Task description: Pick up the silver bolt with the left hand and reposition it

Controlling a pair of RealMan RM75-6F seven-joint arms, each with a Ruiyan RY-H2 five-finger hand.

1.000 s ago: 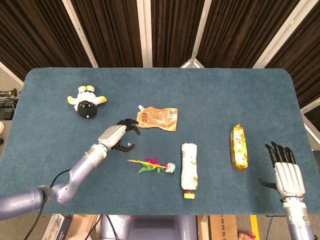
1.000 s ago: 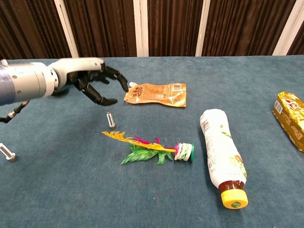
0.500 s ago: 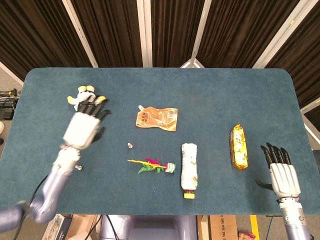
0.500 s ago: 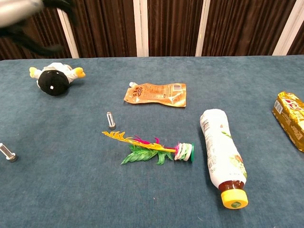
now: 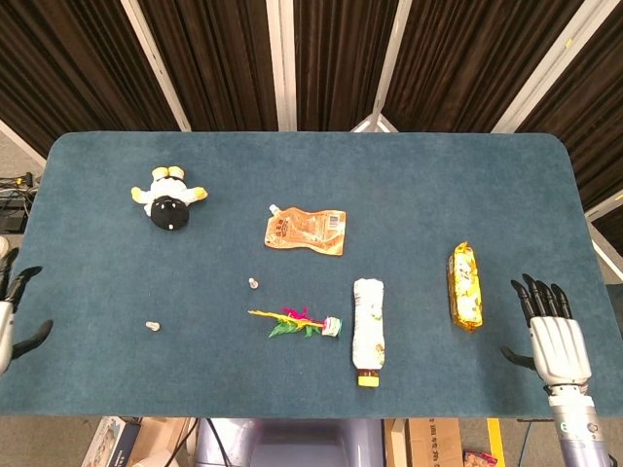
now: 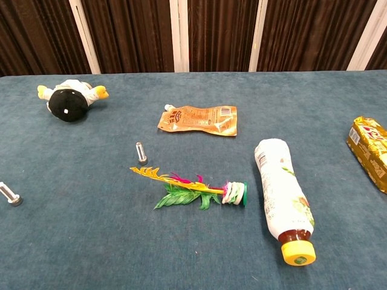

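Silver bolt (image 6: 141,153) well apart from left hand (image 5: 8,313)

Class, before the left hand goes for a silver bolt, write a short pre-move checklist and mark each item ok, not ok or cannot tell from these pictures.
1. Left hand holds nothing, fingers apart: ok.
2. Left hand near a bolt: not ok; it sits at the table's left edge, well off both.
3. Which bolt is meant: cannot tell; one bolt stands upright above the feather toy, a second bolt also stands upright, nearer the left hand.
4. Room around the bolt above the toy: ok; it touches neither the toy nor the orange pouch.
5. Right hand out of the way: ok; open, beyond the gold snack pack.
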